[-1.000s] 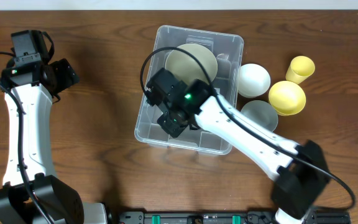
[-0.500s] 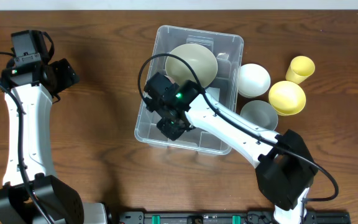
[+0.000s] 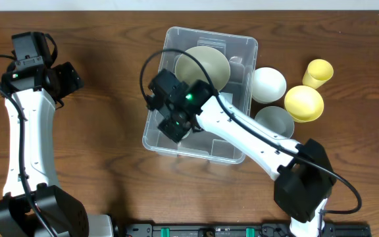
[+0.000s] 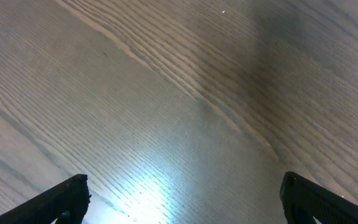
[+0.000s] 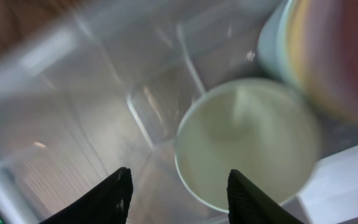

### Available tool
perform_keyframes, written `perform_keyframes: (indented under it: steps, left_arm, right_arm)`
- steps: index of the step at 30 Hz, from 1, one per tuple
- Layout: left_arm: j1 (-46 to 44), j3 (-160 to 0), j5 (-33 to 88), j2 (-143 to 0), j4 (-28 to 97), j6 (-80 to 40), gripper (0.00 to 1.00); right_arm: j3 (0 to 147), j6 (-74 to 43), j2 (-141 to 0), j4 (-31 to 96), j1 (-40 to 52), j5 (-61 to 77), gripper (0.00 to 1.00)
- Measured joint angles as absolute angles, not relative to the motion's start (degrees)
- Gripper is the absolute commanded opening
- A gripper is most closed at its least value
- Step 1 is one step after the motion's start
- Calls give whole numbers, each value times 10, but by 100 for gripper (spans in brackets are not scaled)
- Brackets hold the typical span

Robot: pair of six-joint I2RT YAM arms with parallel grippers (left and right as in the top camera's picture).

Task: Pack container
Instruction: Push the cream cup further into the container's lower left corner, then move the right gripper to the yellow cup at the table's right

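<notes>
The container (image 3: 239, 49), a large clear plastic bin, stands at the table's middle. A pale green bowl (image 3: 202, 66) lies in its far half. My right gripper (image 3: 175, 124) hangs inside the bin's near left part. In the right wrist view its jaws (image 5: 179, 196) stand open over the bin floor (image 5: 104, 124), just above a pale green cup (image 5: 247, 146). The cup's rim lies below the right finger (image 5: 253, 193), and a pink, yellow and blue stack sits beside the cup. My left gripper (image 3: 64, 79) is far left, open over bare wood (image 4: 182, 199).
Right of the bin lie a white bowl (image 3: 268, 84), a yellow bowl (image 3: 304, 103), a yellow cup (image 3: 318, 72) and a greyish bowl (image 3: 275, 122). The right arm crosses the bin's near right corner. Brown wood tabletop (image 3: 104, 131) separates the left arm and the bin.
The right gripper's jaws have opened from shut, and the gripper has shifted left and slightly away inside the bin. The left arm has not moved.
</notes>
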State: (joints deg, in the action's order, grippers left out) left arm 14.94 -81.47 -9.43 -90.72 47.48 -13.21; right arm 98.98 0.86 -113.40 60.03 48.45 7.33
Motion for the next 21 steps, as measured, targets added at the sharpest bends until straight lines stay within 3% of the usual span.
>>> perform_keyframes:
  steps: [11, 21]
  left_arm:
    - [149, -815, -95, -907, 475, -132, 98]
    - [149, -815, -94, -907, 475, -132, 98]
  right_arm:
    - [1094, -13, -1075, 657, 433, -18, 57]
    - [1103, -75, -990, 672, 137, -86, 57]
